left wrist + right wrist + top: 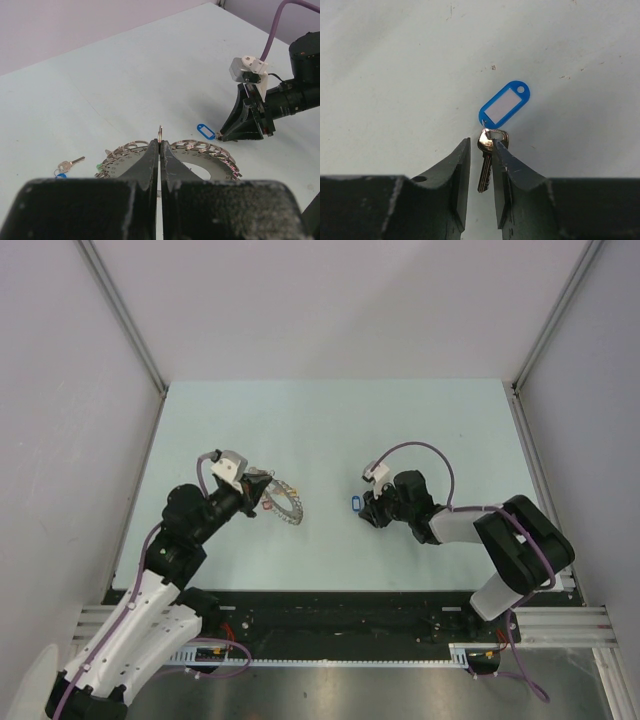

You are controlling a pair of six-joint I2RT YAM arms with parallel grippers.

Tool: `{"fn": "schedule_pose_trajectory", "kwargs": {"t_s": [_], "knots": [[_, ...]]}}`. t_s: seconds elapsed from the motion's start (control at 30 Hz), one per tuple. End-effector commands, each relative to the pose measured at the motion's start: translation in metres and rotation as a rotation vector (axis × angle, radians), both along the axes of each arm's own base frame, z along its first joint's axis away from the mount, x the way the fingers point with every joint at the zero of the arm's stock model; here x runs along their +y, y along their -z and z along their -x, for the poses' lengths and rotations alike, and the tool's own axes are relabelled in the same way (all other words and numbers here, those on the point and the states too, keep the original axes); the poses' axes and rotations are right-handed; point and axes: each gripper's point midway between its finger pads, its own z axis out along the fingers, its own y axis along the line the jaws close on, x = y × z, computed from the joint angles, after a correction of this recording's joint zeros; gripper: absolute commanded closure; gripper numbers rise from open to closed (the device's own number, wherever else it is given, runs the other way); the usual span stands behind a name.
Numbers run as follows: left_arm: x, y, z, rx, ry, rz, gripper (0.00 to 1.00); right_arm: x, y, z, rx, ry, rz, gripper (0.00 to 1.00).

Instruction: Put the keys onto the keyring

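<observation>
Right gripper [481, 142] sits low over the table [395, 60], bottom centre of the right wrist view. Its jaws are narrowly apart with the blue-tagged key [485, 167] between them. The right finger looks to touch the key head and a gap shows on the left side, so no clamp yet. Blue tag [504, 105] lies flat just above the tips.

Left gripper [160, 146] is pressed together on a small loop of the keyring [200, 150], centre of the left wrist view. In the top view the ring sits left of centre, well apart from the key. A second key [69, 166] lies lower left in the left wrist view (blue tag too, nobody near it).

Risks:
- The key is flat and thin, so the fingers may scrape the table and shove it rather than lift it.
- A hold on one edge could let it pivot or drop out.
- The tag may swing and snag the coils.
- The left hold is on one thin loop only, so the ring could twist or slip when a key is pushed on.
</observation>
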Motion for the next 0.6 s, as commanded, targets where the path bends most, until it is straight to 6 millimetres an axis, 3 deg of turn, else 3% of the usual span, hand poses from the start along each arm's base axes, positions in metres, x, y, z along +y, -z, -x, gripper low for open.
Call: {"fn": "schedule_pose_trajectory", "kwargs": {"t_s": [0.0, 0.57], "knots": [[-0.0055, -0.0201, 0.0004, -0.072, 0.028, 0.028, 1.0, 0.0069, -0.0104, -0.0105, -0.06, -0.029, -0.022, 0.72], [-0.0071, -0.0163, -0.0005, -0.055, 0.033, 0.027, 1.0, 0.011, -0.0086, -0.0144, -0.061, -0.05, -0.013, 0.73]]}}
